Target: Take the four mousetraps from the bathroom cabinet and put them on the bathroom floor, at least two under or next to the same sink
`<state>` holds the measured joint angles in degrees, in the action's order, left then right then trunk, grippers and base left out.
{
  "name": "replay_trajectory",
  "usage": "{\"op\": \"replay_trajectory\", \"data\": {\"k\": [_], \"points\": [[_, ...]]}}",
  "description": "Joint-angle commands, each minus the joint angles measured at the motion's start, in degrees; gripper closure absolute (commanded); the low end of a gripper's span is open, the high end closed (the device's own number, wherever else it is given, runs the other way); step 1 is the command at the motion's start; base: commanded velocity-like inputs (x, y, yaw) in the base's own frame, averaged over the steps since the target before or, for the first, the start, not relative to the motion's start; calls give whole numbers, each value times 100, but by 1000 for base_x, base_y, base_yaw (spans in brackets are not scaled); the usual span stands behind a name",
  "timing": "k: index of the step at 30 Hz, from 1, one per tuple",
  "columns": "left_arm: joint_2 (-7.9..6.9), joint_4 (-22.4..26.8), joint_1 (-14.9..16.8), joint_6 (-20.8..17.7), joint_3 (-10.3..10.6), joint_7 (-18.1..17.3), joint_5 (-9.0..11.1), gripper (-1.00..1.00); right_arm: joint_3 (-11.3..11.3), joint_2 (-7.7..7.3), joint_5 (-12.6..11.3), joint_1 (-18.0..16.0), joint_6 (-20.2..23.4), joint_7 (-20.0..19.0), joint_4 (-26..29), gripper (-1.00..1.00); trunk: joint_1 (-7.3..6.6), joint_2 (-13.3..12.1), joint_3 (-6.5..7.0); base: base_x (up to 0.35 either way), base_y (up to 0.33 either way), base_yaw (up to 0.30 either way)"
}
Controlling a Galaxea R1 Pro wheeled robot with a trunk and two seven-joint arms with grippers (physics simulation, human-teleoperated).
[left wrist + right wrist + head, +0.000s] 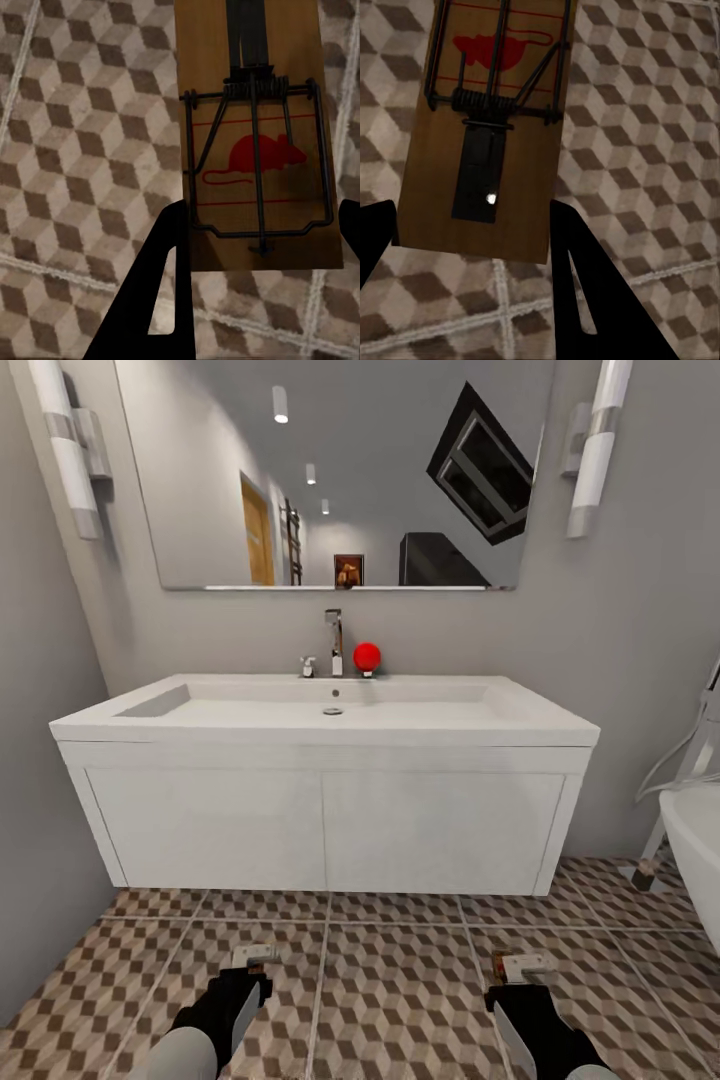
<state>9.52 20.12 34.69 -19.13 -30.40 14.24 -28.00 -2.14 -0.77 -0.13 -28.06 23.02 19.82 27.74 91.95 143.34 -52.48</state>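
The white bathroom sink (325,750) with its chrome tap (334,643) hangs on the wall straight ahead, above the cube-patterned bathroom floor (400,980). My left gripper (252,963) hovers low over the tiles in front of the sink's left half, shut on a tan mousetrap (255,150) with a red mouse mark. In front of the right half, my right gripper (520,972) is shut on another mousetrap (487,127). Both traps lie flat between the dark fingers (154,292) (585,292), above the tiles. The cabinet is in view under the sink.
A white bathtub (695,840) edges in at the right, with a floor-standing tap beside it. A grey wall (40,780) closes the left side. A red ball-shaped item (367,656) stands by the tap. There is a gap between the sink's underside and the floor.
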Motion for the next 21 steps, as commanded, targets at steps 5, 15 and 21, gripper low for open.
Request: {"op": "replay_trajectory", "data": {"k": [5, 15, 21], "points": [[21, 259, 3, -66, -24, -21, -22, 100, -16, 5, -3, -146, 327, -75, 19, 100, 11, 10, -118, 0, 0, 0], [41, 410, 3, -5, -28, -36, -13, 100, -33, -7, 18, -147, 336, -235, 89, 100, 19, 14, -184, 0, 0, 0], [47, 414, 3, -2, -28, -36, -13, 100, -41, -54, 50, -147, 657, -616, 102, 100, 35, 22, -317, 0, 0, 0]]}}
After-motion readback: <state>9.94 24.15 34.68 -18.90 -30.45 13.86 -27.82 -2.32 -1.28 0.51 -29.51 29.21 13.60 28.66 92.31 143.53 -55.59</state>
